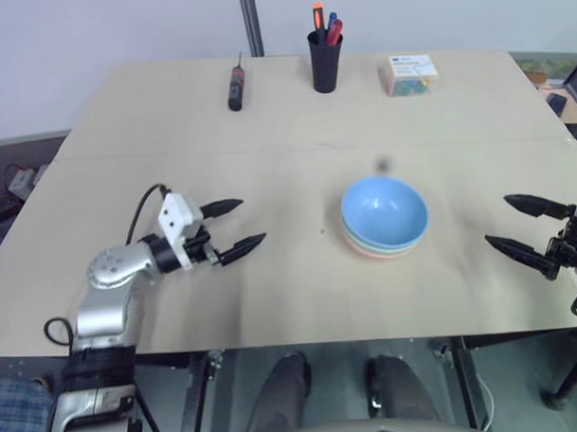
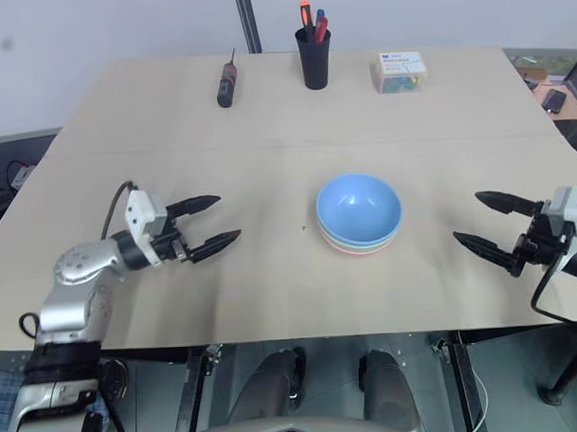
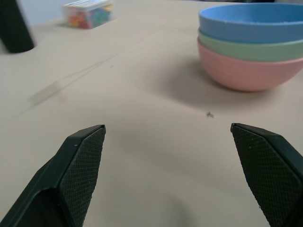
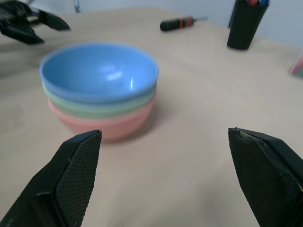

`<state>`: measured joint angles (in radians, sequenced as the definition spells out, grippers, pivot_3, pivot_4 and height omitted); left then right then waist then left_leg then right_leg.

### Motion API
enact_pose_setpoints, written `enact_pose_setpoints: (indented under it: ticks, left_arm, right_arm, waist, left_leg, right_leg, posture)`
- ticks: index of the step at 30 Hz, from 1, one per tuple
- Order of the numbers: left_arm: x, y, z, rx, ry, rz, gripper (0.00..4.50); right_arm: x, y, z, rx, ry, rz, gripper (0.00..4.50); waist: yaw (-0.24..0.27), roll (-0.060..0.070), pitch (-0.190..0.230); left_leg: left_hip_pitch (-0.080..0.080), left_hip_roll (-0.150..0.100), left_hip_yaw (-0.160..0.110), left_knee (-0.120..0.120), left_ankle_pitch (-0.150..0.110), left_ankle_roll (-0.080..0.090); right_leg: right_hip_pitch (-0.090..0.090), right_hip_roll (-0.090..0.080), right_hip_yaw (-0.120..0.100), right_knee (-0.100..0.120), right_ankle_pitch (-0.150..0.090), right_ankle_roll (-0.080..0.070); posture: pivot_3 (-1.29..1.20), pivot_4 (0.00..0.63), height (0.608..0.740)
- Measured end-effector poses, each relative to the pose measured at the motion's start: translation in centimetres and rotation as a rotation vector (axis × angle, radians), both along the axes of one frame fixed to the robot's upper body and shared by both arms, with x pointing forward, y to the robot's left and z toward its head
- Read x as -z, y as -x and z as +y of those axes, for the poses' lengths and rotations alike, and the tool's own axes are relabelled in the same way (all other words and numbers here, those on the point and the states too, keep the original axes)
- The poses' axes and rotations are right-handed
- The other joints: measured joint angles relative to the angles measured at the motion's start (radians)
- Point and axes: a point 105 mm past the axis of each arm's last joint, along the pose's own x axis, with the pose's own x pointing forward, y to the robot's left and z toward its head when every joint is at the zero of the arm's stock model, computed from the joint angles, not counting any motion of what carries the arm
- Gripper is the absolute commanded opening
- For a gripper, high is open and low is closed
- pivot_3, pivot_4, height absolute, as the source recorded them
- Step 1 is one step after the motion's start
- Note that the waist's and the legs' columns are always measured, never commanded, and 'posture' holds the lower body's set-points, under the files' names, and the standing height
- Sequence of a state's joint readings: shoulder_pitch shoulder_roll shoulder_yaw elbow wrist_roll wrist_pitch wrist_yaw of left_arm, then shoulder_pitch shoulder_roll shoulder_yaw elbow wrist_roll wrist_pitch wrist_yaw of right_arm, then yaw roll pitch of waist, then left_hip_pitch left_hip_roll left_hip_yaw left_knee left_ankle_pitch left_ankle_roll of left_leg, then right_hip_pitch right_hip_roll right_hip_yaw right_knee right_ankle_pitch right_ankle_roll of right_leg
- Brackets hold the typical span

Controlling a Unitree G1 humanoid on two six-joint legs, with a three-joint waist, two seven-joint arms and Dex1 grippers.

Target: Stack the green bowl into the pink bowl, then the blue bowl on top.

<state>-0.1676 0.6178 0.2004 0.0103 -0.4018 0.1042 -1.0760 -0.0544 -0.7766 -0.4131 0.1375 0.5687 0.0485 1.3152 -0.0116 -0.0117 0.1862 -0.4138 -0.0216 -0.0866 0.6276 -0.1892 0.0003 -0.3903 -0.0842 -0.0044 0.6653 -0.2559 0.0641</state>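
Three bowls stand nested near the table's middle: the blue bowl [image 1: 384, 210] on top, the green bowl [image 4: 102, 107] under it, the pink bowl [image 4: 106, 125] at the bottom. Their stacked rims also show in the left wrist view: blue bowl [image 3: 251, 23], green bowl [image 3: 251, 49], pink bowl [image 3: 246, 73]. My left gripper [image 1: 234, 227] hovers open to the left of the stack, empty, its tips towards the bowls. My right gripper [image 1: 516, 225] stands open and empty to the right of the stack, near the table's right edge.
Along the far side of the table [image 1: 272, 292] lie a black screwdriver [image 1: 236, 86], a black pen cup [image 1: 326, 58] with markers and a small clear box [image 1: 409, 74] of coloured pieces. A dark post [image 1: 251, 23] rises behind the table.
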Motion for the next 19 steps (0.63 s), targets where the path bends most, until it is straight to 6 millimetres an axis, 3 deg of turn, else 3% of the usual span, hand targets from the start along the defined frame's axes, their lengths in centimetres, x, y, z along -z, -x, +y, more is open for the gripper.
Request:
enact_pose_setpoints:
  ticks: [7, 19]
  left_arm:
    - [0.0, 1.0, 0.4, -0.047, 0.027, -0.006, 4.48]
    - [-0.1, 1.0, 0.6, -0.063, 0.02, -0.014, 4.48]
  right_arm:
    - [1.6, -0.4, 0.1, -0.059, 0.016, -0.036, 4.5]
    - [0.7, -1.3, 1.0, -0.092, 0.013, -0.087, 4.5]
  waist:
    - [-0.002, 0.0, 0.0]
    - [-0.001, 0.0, 0.0]
  left_leg:
    - [0.001, 0.0, 0.001, 0.0, 0.0, 0.0]
    - [0.001, 0.0, 0.001, 0.0, 0.0, 0.0]
  right_leg:
    - [0.0, 0.001, 0.0, 0.0, 0.001, -0.001]
    - [0.0, 0.001, 0.001, -0.001, 0.002, -0.001]
  posture:
    - [0.0, 0.15, 0.74]
    - [0.0, 0.15, 0.74]
